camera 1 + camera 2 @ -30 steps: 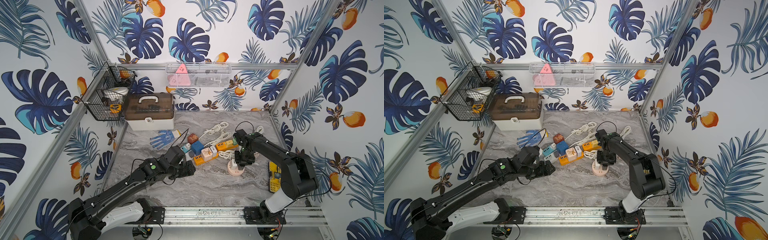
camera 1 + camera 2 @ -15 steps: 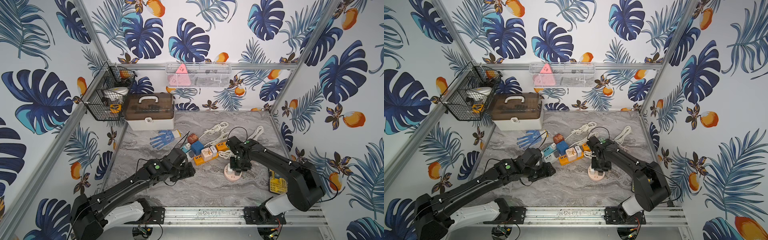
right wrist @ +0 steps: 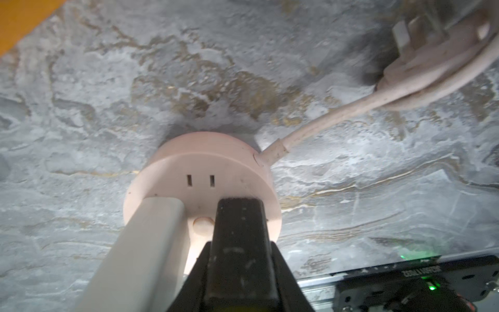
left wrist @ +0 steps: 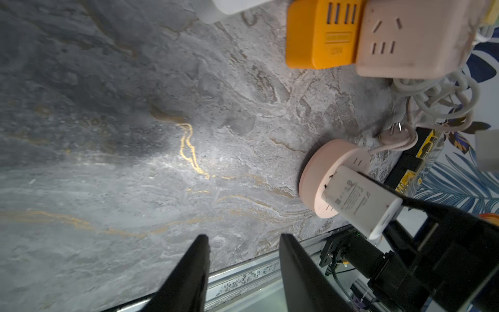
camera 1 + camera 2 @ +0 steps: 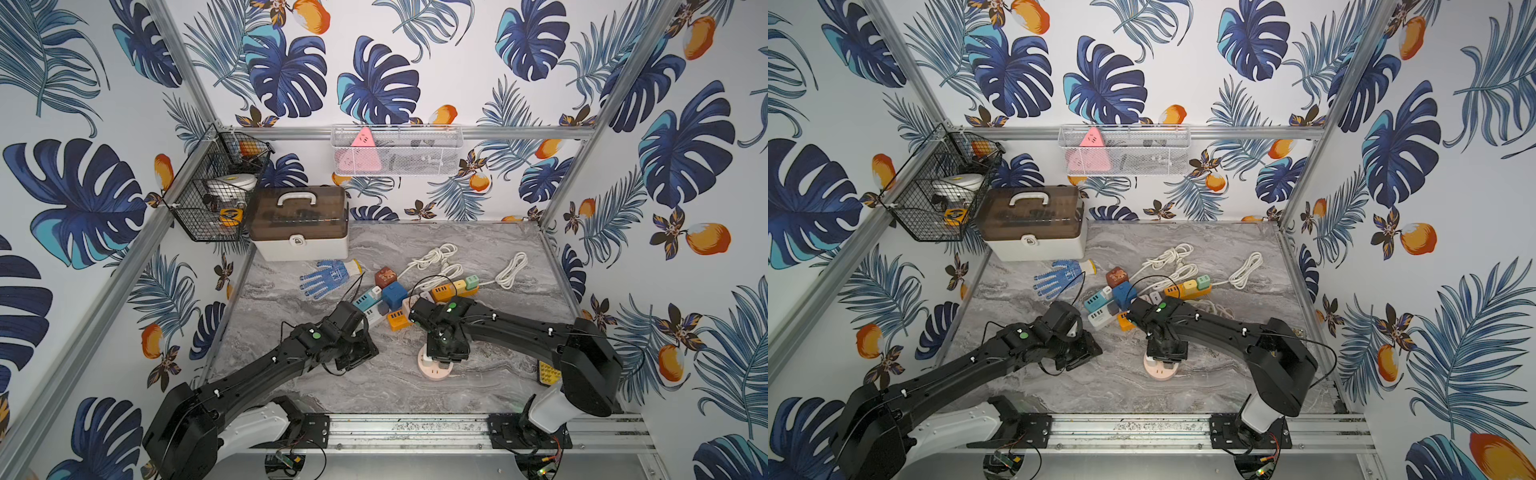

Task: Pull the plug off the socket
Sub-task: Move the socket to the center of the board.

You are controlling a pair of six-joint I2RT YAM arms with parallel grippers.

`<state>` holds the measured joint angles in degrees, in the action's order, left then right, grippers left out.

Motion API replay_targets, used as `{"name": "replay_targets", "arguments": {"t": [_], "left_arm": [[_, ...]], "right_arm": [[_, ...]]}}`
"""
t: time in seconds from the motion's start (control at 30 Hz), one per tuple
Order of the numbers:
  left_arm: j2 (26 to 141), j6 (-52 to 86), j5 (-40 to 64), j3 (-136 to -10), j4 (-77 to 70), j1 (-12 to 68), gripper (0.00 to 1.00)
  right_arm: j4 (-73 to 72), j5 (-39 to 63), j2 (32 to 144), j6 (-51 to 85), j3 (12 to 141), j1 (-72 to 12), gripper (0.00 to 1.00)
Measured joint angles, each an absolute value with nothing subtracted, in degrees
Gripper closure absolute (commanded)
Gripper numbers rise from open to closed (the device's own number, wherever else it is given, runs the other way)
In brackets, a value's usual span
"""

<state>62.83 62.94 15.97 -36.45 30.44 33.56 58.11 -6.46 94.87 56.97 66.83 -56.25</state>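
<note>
A round pink socket (image 5: 432,370) (image 5: 1158,372) lies flat on the marble table near the front, and a white plug (image 4: 360,202) (image 3: 151,243) stands in its face, tilted. My right gripper (image 5: 441,360) (image 5: 1165,360) (image 3: 194,216) comes down from above and is shut on a black plug beside the white one; in the right wrist view it shows between the two fingers. The socket (image 4: 321,173) (image 3: 202,167) rests on the table. My left gripper (image 5: 358,353) (image 5: 1084,353) (image 4: 243,240) hovers to the left of the socket, apart from it, open and empty.
The socket's pink cord and its own plug (image 3: 432,54) trail behind it. A heap of coloured power cubes and strips (image 5: 395,299) lies just behind both grippers, with white coiled cords (image 5: 436,257), a blue glove (image 5: 328,276) and a toolbox (image 5: 301,226) further back. A yellow device (image 5: 548,372) sits right.
The right gripper has dragged the plugs and socket leftward and toward the front rail. The left gripper's jaws have narrowed but still stand apart; it has come down and turned a little.
</note>
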Motion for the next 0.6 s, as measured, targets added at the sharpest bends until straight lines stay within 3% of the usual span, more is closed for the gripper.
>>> {"name": "replay_targets", "arguments": {"t": [0.27, 0.6], "left_arm": [[61.56, 60.14, 22.72, -33.41, 28.97, 24.01, 0.5], [62.39, 56.36, 27.81, -31.62, 29.61, 17.26, 0.53]], "right_arm": [[58.17, -5.52, 107.2, 60.88, 79.61, -63.81, 0.95], [59.7, -2.2, 114.41, 61.01, 88.66, -64.36, 0.95]]}}
